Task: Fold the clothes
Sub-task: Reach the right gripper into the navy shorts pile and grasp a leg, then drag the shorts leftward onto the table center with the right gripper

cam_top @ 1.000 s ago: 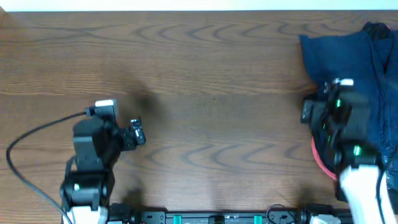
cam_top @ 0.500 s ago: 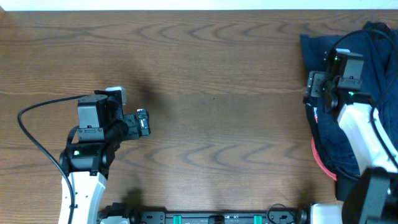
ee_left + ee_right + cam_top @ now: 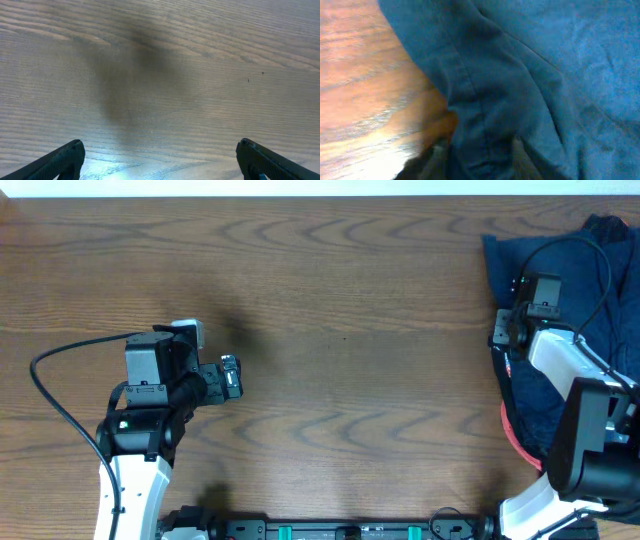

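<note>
The clothes (image 3: 565,265) are a rumpled dark navy pile at the table's right edge. My right gripper (image 3: 503,332) sits at the pile's left border. In the right wrist view a hemmed fold of the clothes (image 3: 545,75) fills the middle and right of the frame. That fold is bunched between the two blurred fingers (image 3: 437,157) of the right gripper (image 3: 477,157), which is closing on it. My left gripper (image 3: 232,377) hovers over bare wood at the left, far from the cloth. In the left wrist view the left gripper (image 3: 160,152) is open, with nothing between its dark fingertips (image 3: 65,160).
A red curved rim (image 3: 515,438) shows from under the pile's lower left. A black cable (image 3: 60,360) loops left of the left arm. The wooden table (image 3: 340,330) lies bare between the arms.
The right arm swung toward the far side along the pile's left border, and its jaws began closing on a fold. The left arm shifted slightly to the right at first, then stayed still.
</note>
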